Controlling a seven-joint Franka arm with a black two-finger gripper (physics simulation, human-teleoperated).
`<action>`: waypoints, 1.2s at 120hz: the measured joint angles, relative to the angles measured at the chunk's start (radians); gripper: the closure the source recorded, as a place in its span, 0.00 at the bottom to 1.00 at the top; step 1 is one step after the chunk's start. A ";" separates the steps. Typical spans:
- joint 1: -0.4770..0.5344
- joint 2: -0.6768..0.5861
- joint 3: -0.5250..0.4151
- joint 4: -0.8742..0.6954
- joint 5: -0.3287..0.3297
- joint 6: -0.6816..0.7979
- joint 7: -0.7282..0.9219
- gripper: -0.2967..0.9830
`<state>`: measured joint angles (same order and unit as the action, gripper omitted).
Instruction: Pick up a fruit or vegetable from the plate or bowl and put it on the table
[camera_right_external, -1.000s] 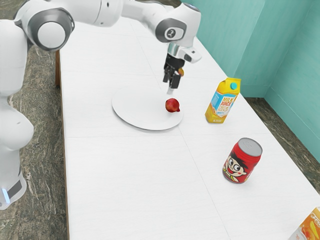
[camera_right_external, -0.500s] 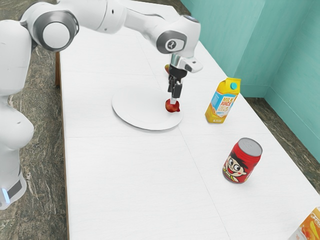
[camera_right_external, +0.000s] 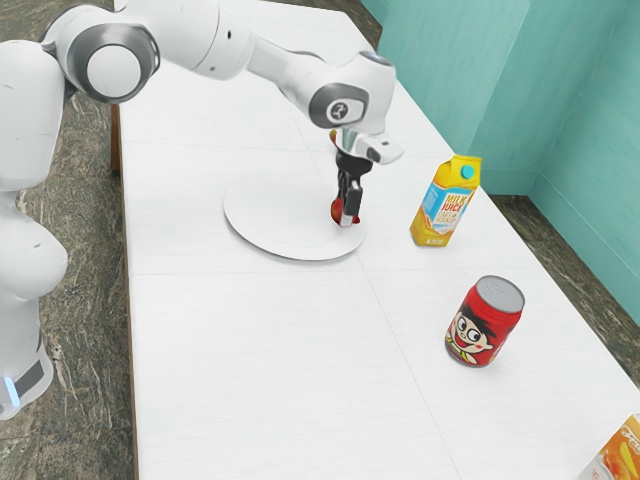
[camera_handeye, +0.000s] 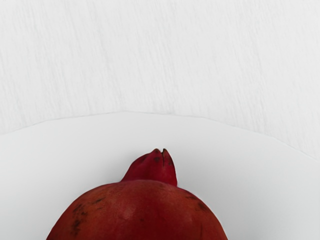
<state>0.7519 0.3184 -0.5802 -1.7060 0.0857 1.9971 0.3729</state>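
Had the gripper (camera_right_external: 349, 212) at the pomegranate (camera_right_external: 337, 210), on the plate (camera_right_external: 275, 228), near the exterior view's centre, could not tell whether clenched.

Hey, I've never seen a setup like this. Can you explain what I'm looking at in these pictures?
The big white machine is a robot arm, rendered by a simulator. The exterior view looks on from the arm's side; the wrist view comes from a camera on its hand, looking at the red pomegranate and part of the white plate.

On the white table are that plate, a yellow juice carton, a red can with a cartoon face, and an orange package, partly cut off at the corner. Something red and yellow peeks out behind the hand.

The hand is down at the pomegranate, but I can't tell whether it is gripping it.
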 joint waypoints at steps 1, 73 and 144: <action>0.000 0.000 0.000 0.000 0.000 0.001 0.000 0.30; -0.008 -0.031 -0.405 0.112 0.227 -0.170 -0.145 0.49; -0.659 -0.208 0.382 0.279 0.180 -0.306 -0.283 0.25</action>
<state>0.0933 0.1105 -0.1984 -1.4269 0.2657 1.6906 0.0901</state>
